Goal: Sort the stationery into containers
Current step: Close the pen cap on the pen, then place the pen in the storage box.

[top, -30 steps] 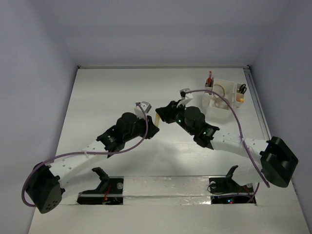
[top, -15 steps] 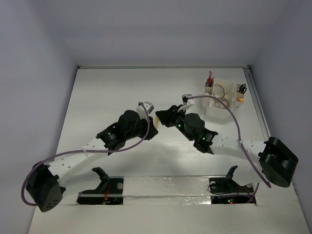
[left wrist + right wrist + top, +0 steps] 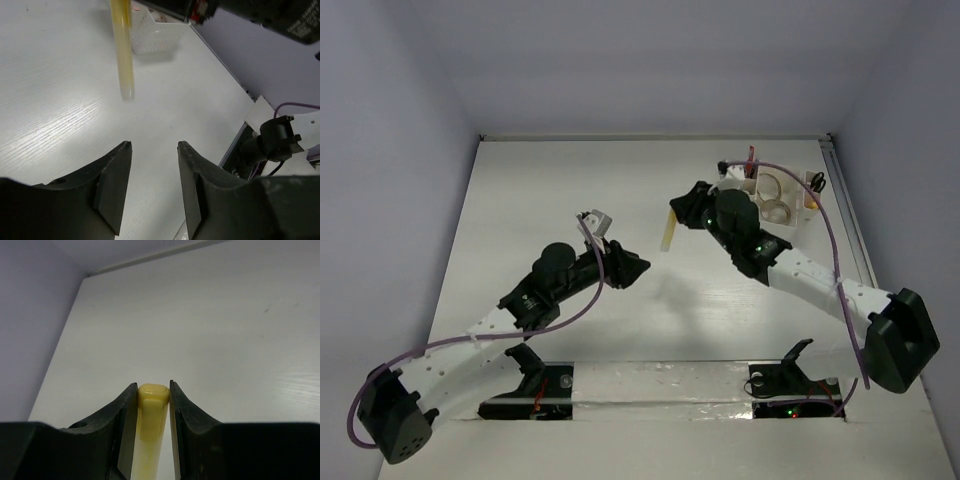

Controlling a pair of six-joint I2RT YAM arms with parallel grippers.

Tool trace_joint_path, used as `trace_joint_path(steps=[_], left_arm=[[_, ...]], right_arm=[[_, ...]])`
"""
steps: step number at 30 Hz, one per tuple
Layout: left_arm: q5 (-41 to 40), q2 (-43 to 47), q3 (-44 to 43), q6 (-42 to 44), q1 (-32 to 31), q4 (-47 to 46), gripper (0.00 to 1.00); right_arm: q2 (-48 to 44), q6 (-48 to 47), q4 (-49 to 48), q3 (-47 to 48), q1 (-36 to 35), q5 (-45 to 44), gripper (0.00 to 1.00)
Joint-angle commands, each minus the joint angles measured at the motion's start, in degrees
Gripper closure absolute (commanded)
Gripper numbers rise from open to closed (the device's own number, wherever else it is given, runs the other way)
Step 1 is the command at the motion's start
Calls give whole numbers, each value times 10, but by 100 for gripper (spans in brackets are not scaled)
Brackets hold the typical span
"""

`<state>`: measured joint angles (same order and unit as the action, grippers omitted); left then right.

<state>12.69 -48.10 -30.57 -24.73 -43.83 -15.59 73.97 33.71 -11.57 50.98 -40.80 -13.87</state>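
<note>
Left wrist view puts the left hand (image 3: 152, 150) nearest, empty, its jaws moderately parted above the tabletop (image 3: 60, 115). Beyond it the yellow pen (image 3: 124, 60) hangs tip-down, its upper end pinched in the right hand (image 3: 682, 212). Farthest stands the white organiser (image 3: 790, 170), with tape rolls (image 3: 772, 188) inside.

white wood-grain counter (image 3: 550, 190). pale lavender walls (image 3: 650, 60) close its far, left and right sides. grey rail (image 3: 839, 165) along its right edge. shiny silver strip (image 3: 660, 385) across its near edge.
</note>
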Motion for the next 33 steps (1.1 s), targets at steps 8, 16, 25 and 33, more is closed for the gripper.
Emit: trace_joint_path(steps=[8,16,25,33], left_arm=[[-11,107,73,-19,-18,-72,30],[-50,151,119,11,-18,-130,28],[-82,202,144,23,-42,-108,1],[-86,199,144,26,-53,-109,1]], right_arm=[[-121,-116,103,72,243,-130,100],[-152,-203,65,58,370,-257,100],[-38,-245,-10,90,437,-274,100],[44,-303,-90,105,437,-281,100]])
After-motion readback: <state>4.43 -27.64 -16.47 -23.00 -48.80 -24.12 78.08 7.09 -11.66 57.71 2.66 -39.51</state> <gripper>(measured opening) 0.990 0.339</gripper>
